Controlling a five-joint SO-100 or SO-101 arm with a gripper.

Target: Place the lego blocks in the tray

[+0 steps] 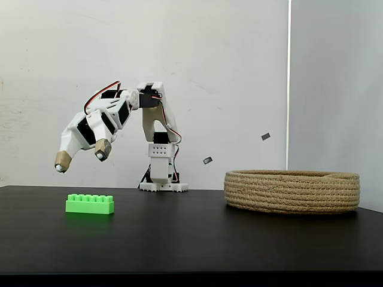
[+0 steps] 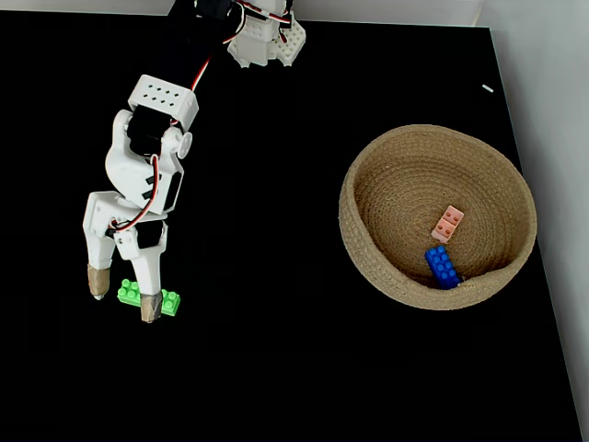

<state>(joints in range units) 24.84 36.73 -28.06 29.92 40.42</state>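
The long bright green studded plastic brick [image 1: 90, 204] lies nearest the lens in the level fixed view, flat on the black surface [image 1: 191, 239] at the lower left of the frame, studs up; in the fixed view from above it sits at the lower left too [image 2: 169, 301], partly covered by the arm. Above it hangs the white two-fingered hand [image 1: 81, 161] with tan tips, released and spread wide, grasping nothing; in the level view both tips hang clear above the brick, not touching it; from above the hand [image 2: 124, 300] straddles the brick's left part, one tip at its left end and the other over its middle.

To the right, in the middle right of the top-down frame, the wide shallow round basket of coiled tan rope [image 2: 368, 198] holds the shorter dark blue studded brick [image 2: 443, 266] by its lower wall and the tiny pink brick [image 2: 448, 224] just above it, near the centre; the two look close, and whether they touch I cannot tell.

So I judge two of three bricks delivered, and the green one left to be gripped, carried right and dropped in.

From the level view the basket [image 1: 292, 191] hides its contents behind its wall; from above the green brick's middle is masked by a finger, so its full length is not visible there.
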